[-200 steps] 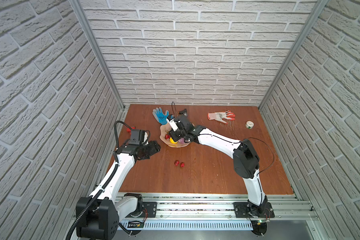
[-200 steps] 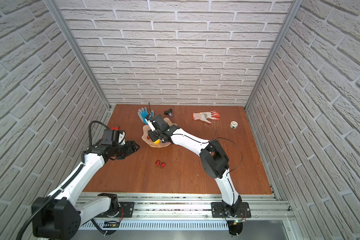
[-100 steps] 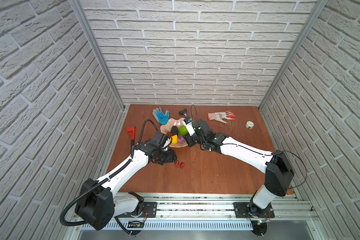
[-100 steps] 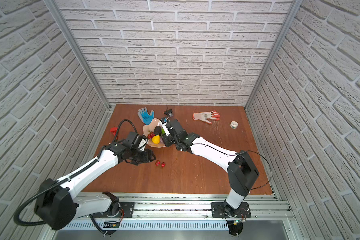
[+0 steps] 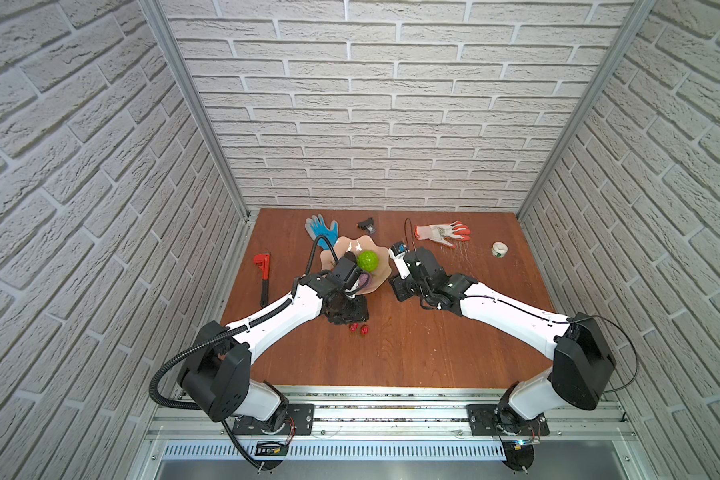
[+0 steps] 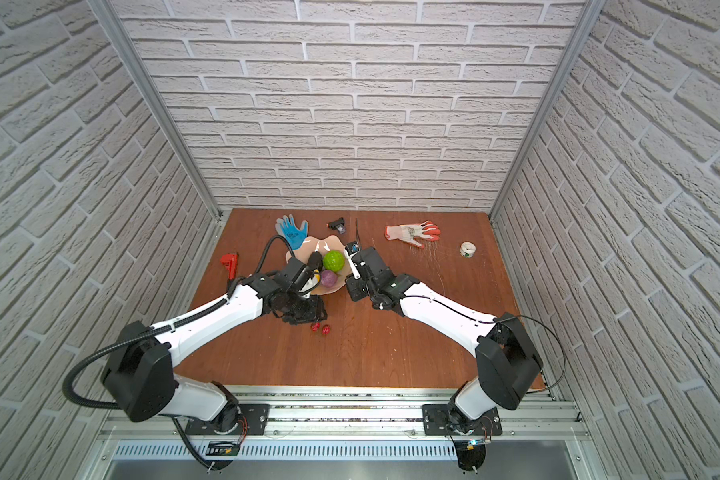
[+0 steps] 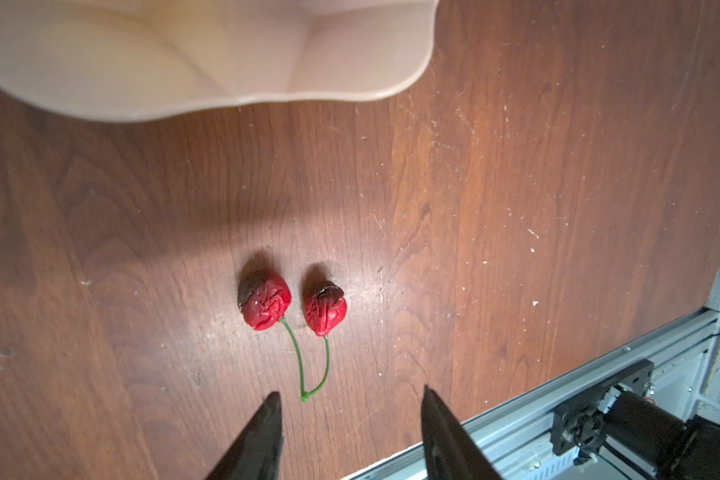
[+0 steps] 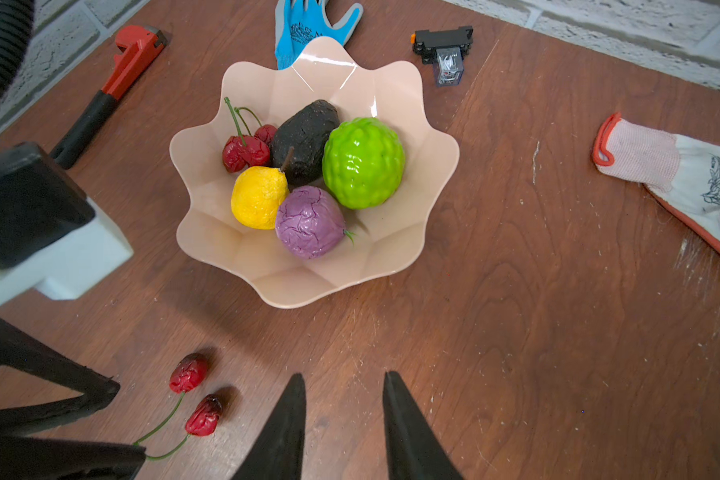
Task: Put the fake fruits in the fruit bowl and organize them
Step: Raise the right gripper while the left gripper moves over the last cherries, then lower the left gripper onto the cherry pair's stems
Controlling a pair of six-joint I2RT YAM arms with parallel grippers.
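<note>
wrinkled red berries point(image 7: 265, 303) beside glossy scalloped bowl point(image 7: 184, 62); left fingers point(image 7: 258, 440) arrived, open astride the stems; right fingers point(image 8: 283, 432) withdrawn, open, empty.

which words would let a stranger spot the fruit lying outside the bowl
Find the peach-pink scalloped bowl on the wooden table. Just outside its rim, toward the arm bases, lie two red cherries on joined green stems. Unlike the bowl's own cherries, they rest on bare wood.
</note>
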